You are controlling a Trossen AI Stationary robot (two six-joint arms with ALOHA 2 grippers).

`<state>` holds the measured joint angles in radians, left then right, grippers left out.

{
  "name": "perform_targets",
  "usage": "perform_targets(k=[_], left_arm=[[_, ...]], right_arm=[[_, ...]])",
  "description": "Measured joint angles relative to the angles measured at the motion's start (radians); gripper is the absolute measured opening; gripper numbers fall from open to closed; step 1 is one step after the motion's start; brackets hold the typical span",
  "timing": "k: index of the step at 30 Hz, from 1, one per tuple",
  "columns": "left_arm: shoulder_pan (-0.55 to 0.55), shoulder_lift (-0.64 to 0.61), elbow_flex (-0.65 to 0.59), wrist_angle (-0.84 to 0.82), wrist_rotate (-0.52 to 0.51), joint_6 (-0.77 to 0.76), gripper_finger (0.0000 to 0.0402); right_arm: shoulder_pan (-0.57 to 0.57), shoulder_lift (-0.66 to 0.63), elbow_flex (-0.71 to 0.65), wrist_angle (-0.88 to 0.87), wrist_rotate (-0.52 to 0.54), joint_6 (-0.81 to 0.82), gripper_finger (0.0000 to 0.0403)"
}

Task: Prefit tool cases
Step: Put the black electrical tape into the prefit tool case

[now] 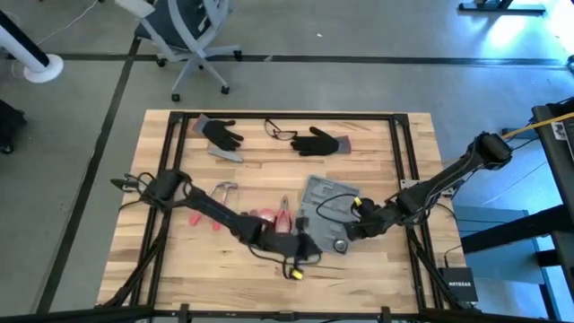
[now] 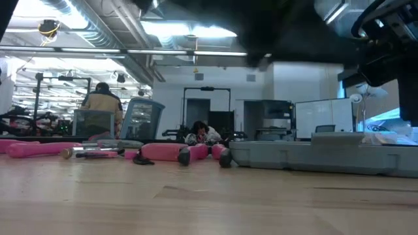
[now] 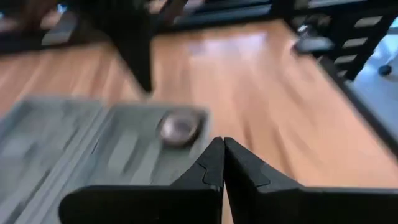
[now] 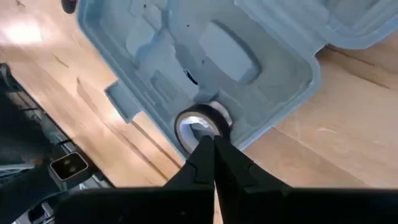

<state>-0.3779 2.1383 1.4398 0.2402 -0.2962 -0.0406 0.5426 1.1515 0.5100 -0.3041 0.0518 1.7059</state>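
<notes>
The tool case (image 1: 325, 212) lies open on the table's near-middle part — its long axis running from the far side toward the near edge, slightly slanted. The right gripper (image 4: 213, 138), fingers pressed together and holding nothing, hovers at a roll of tape (image 4: 200, 124) in the case's near half. The left gripper (image 3: 222, 144) — also closed, empty — sits just beside the case's near-left corner.
</notes>
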Motion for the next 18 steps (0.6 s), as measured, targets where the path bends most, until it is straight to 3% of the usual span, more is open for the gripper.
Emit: perform_targets(k=[6,11,18], left_arm=[[0.015,0.156,0.227,-0.090,-0.074,0.119,0.0000],[0.054,0.263,0.377,-0.194,0.007,0.122,0.0000],[0.060,0.294,0.396,-0.298,0.064,0.067,0.0000]], right_arm=[[0.000,0.004,-0.001,0.015,0.007,0.051,0.0000],[0.000,0.004,-0.001,0.009,-0.022,0.070,0.0000],[0.000,0.033,-0.002,0.022,-0.022,0.043,0.0000]])
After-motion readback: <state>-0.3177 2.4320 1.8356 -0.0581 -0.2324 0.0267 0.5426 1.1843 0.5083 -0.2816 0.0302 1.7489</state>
